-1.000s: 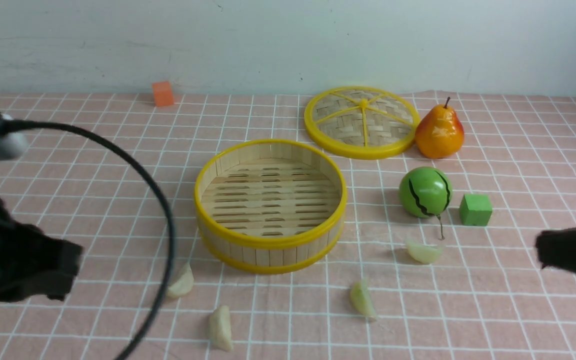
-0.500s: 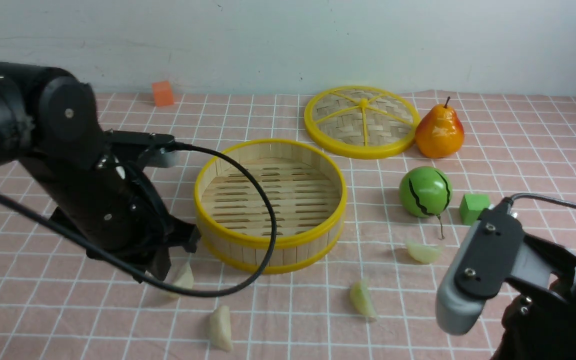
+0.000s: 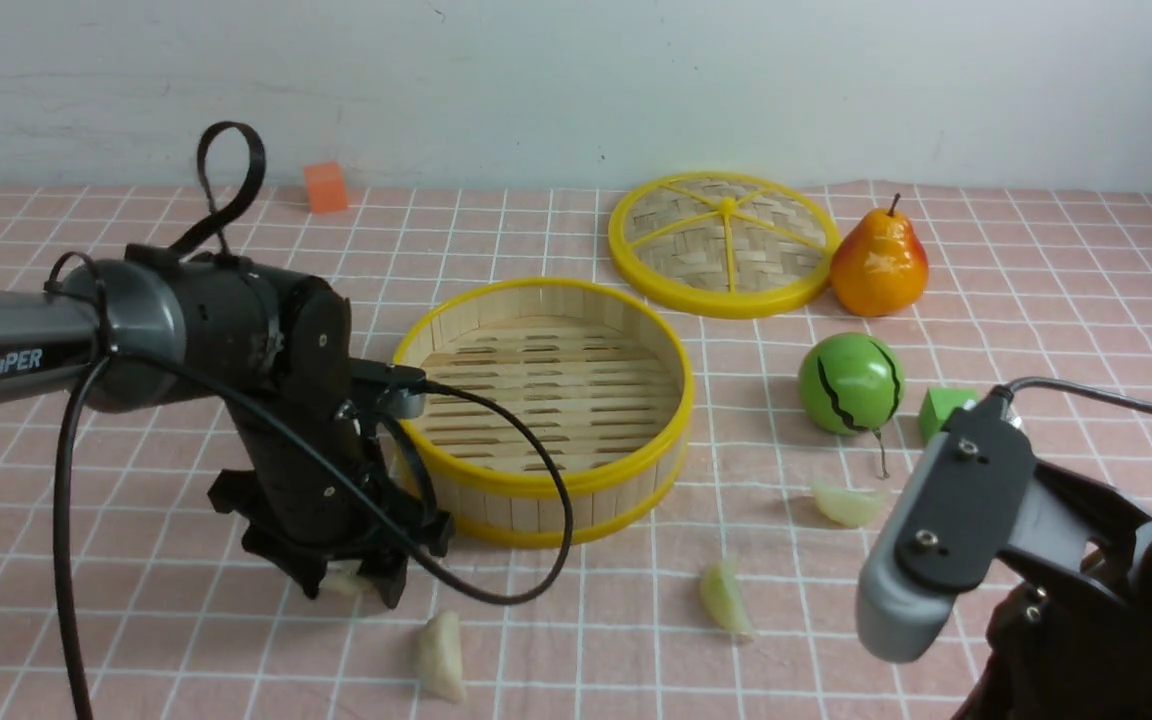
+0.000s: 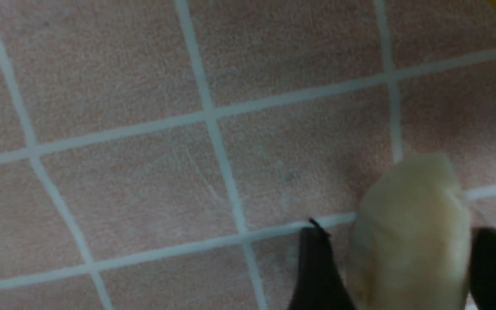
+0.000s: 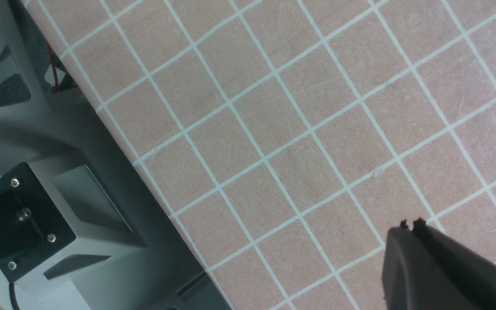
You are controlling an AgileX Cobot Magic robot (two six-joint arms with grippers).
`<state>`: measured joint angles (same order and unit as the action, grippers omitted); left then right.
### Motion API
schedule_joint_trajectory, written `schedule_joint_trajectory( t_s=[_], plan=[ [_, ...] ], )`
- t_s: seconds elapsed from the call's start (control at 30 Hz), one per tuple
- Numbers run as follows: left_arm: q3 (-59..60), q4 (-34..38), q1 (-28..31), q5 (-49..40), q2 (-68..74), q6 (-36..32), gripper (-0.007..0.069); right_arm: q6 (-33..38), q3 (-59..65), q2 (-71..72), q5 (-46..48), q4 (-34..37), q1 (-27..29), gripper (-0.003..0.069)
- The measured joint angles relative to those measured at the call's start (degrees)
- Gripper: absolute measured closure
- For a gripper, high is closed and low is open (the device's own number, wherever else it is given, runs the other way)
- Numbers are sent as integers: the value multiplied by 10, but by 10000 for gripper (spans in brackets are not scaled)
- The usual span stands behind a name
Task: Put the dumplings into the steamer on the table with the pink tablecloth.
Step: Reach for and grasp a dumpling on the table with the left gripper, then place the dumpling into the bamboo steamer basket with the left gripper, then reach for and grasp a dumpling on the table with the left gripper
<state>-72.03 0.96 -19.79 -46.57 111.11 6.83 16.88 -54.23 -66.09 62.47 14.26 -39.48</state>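
The black left gripper point(image 3: 352, 592) points down, its two fingers apart, one on each side of a small cream-white dumpling point(image 4: 409, 232) on the pink checked tablecloth point(image 3: 836, 640). The round bamboo steamer point(image 3: 536, 485) sits just beside it, to the right. The right gripper point(image 5: 410, 224) is closed, far off.

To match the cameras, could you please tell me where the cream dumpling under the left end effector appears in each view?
Front view: cream dumpling low on the left, beneath the left end effector, beside the steamer.
Left wrist view: cream dumpling large and blurred, between the two dark fingers.
Right wrist view: not in it.
Shared landmark: the white grid of the pink tablecloth.
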Motion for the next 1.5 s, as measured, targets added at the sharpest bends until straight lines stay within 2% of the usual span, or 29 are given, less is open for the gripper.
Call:
schedule_joint_trajectory(
  t_s=[0.03, 0.07, 0.1, 0.23, 0.33, 0.5, 0.6, 0.77, 0.87, 1.03, 1.17, 1.2, 1.23, 1.37, 1.5],
  plan=[
    [-1, -3, 0, -3, 1, 4, 261, 0, 0, 0, 0, 0, 0, 656],
    [-1, -3, 0, -4, 1, 7, 274, 0, 0, 0, 0, 0, 0, 656],
    [-6, -10, 0, -16, 1, 11, 359, 0, 0, 0, 0, 0, 0, 655],
    [-34, -10, -2, -75, -1, 13, 348, 0, 0, 0, -3, 1, 0, 654],
    [-119, -10, -22, -123, -23, 7, 349, 0, 0, 0, -13, 1, 0, 650],
    [-242, 3, -71, -129, -27, 6, 349, 0, 0, 0, -17, -1, 0, 648],
    [-350, 17, -106, -136, 18, 6, 349, 0, 0, 0, -13, -11, 0, 646],
    [-460, 7, -113, -159, 121, 45, 349, 0, 0, 0, 14, -13, 0, 645],
    [-507, -35, -113, -166, 188, 81, 349, 0, 0, 0, 31, -13, 0, 643],
    [-521, -45, -113, -163, 235, 92, 349, 0, 0, 0, 46, -13, 0, 638],
    [-521, -44, -113, -163, 245, 93, 295, 0, 0, 0, 47, -13, 0, 636],
    [-521, -44, -113, -165, 245, 93, 272, 0, 0, 0, 47, -13, 0, 636],
    [-524, -44, -113, -175, 243, 94, 218, 0, 0, 0, 48, -15, 0, 633],
    [-524, -45, -113, -210, 214, 94, 137, 0, 0, 0, 51, -18, 0, 631],
    [-524, -45, -113, -238, 138, 93, 120, 0, 0, 0, 47, -18, 0, 630]
  ],
)
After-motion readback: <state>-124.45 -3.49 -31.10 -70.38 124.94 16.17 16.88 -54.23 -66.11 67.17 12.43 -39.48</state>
